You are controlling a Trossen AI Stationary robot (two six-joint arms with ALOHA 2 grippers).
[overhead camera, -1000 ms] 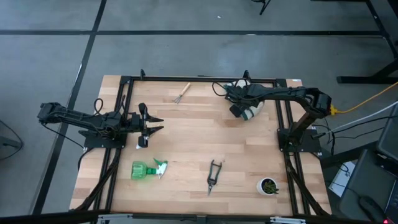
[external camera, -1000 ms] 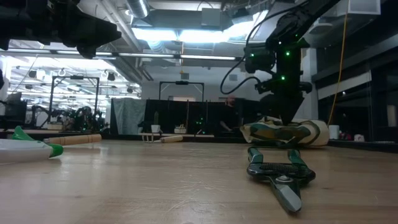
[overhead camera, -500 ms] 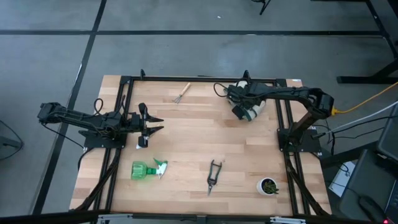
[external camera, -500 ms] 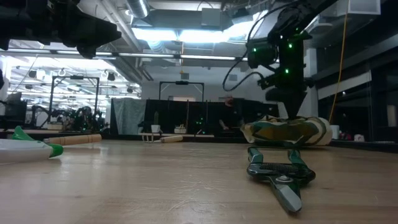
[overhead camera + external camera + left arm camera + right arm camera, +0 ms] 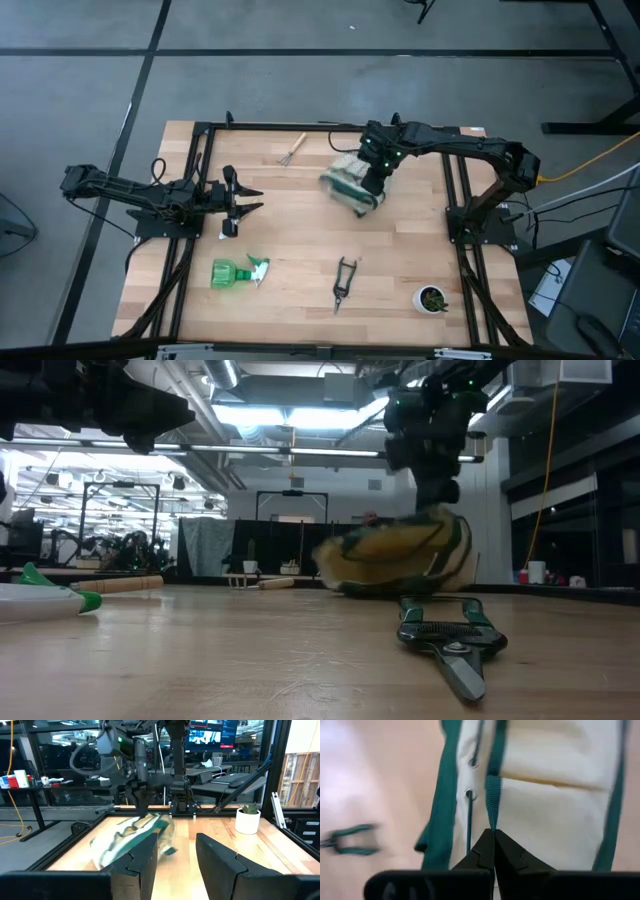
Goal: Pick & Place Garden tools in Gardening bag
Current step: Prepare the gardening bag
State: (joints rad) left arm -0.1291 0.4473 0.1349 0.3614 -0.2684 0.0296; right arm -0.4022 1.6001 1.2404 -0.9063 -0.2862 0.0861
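The cream gardening bag (image 5: 347, 184) with dark green trim hangs under my right gripper (image 5: 372, 180) over the table's far middle. It also shows in the low view (image 5: 400, 555) and the left wrist view (image 5: 130, 837). My right gripper (image 5: 494, 840) is shut on the bag's green strap. My left gripper (image 5: 246, 200) is open and empty at the table's left (image 5: 175, 862). The wooden-handled rake (image 5: 291, 148) lies flat at the far edge. The green spray bottle (image 5: 238, 272) and the black shears (image 5: 344, 283) lie flat near the front. I cannot make out the trowel. My right gripper pinches a green webbing strap (image 5: 492, 822) of the bag between its two fingertips, the fingers pointing down from above. The bag hangs crumpled below the fingers (image 5: 436, 488). Whether the bag's bottom (image 5: 395, 588) touches the table I cannot tell.
A small white pot with a green plant (image 5: 432, 298) stands at the front right and also shows in the left wrist view (image 5: 248, 819). Black frame rails (image 5: 455, 190) run along the table's left, right and far sides. Bare wood (image 5: 300, 230) lies between the bag and the shears.
My right gripper has gone up and toward the table's left and near edge, now shut on the strap. The bag has left the far right corner, where it lay slumped, and now hangs under the gripper over the far middle.
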